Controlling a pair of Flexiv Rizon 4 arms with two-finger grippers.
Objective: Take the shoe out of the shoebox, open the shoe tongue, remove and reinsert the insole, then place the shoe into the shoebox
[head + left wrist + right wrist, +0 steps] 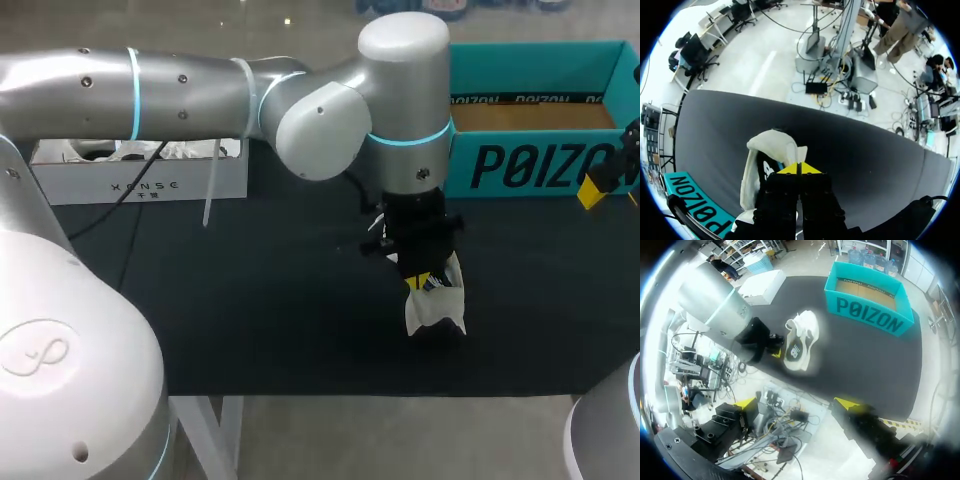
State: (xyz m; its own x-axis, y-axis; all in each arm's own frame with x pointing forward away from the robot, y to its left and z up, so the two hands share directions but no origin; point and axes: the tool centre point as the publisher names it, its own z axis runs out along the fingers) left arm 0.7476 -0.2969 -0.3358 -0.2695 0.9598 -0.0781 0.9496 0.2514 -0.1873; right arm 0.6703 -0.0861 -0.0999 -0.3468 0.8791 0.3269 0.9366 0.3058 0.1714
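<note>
A white sneaker with a dark logo lies on the black mat, near its front edge. My left arm reaches across from the left, and its gripper stands straight down onto the shoe's opening. In the left wrist view the yellow tips are pressed together, with nothing between them. The teal shoebox stands open at the back right, showing a bare cardboard floor. My right gripper hangs high over the front of the table, fingers wide apart and holding nothing. Only its yellow tip shows at the head view's right edge.
A white box with crumpled paper sits at the back left. The black mat is bare to the left of the shoe and between the shoe and the teal box. The table's front edge runs just below the shoe.
</note>
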